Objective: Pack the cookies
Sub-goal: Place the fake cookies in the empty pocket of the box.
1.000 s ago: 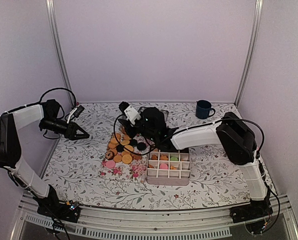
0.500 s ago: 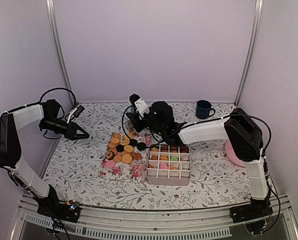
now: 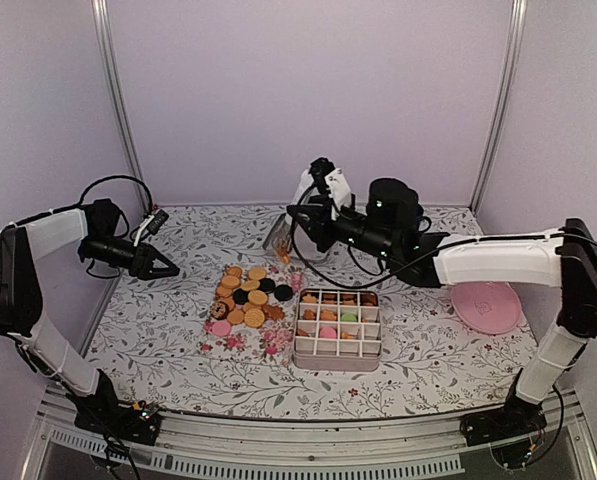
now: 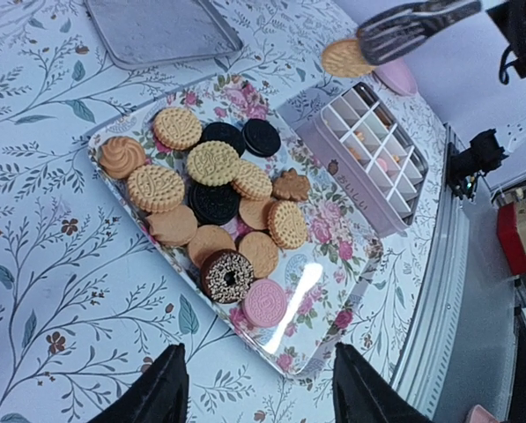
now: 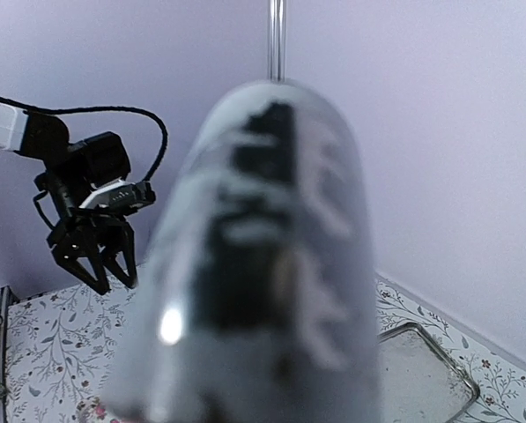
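Note:
Several cookies (image 3: 246, 296) lie on a floral tray (image 3: 274, 343), mostly golden, some dark, one pink (image 4: 264, 302). To its right a pink grid box (image 3: 338, 357) has cookies in some cells. My right gripper (image 3: 300, 214) hovers behind the tray, shut on metal tongs (image 3: 277, 238) that pinch one golden cookie (image 4: 344, 58) in the air. In the right wrist view the tongs (image 5: 263, 264) are a blur hiding the jaws. My left gripper (image 3: 168, 270) hangs open left of the tray, with nothing between its fingertips (image 4: 170, 392).
A bare metal tray (image 4: 161, 31) lies at the back, behind the floral tray. At the back right stands a blue mug (image 3: 410, 217). A pink plate (image 3: 488, 306) lies right of the box. Walls and frame posts close in the table.
My right arm has swung up and to the right, lifting the tongs and their cookie off the floral tray toward the back. The pink plate is uncovered. The left arm has not moved.

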Available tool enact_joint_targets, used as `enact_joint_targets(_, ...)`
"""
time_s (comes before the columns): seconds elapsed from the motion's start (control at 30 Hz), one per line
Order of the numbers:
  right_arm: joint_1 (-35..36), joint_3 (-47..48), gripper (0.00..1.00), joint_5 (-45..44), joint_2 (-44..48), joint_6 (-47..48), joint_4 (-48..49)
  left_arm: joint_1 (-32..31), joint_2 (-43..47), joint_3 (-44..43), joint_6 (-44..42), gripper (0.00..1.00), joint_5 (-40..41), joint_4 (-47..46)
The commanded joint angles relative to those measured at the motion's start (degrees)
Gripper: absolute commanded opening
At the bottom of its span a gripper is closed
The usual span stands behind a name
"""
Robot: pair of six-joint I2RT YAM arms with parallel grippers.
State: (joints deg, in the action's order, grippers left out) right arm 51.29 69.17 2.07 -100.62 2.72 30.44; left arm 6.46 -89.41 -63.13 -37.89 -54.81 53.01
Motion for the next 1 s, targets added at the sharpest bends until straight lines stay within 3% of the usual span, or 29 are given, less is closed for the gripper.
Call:
enact_joint_targets(0.0,-0.54,-7.88,0.0,4.57,14.58,-1.62,-6.85,0.57,0.45,-0.36,-0.98,0.56,-1.67,0.6)
enact_joint_targets(0.23,-0.64,-14.9,0.0,6.56,31.28,-2.41,-26.96,0.49,-0.05,-0.48,-0.79,0.56,-2.03,0.27)
enact_joint_targets(0.43,-0.65,-16.97,0.0,4.87,38.86,-4.68,-38.25,0.4,-0.36,-0.67,-0.18,0.56,-2.44,-0.17)
enact_joint_targets(0.67,-0.65,-18.69,0.0,3.66,41.67,-5.36,-43.5,0.4,-0.07,-0.67,0.05,0.56,-2.31,-0.18)
enact_joint_targets(0.97,-0.83,-20.67,0.0,1.08,41.68,-4.19,-42.3,0.27,0.41,0.09,0.32,0.56,-2.5,-0.11)
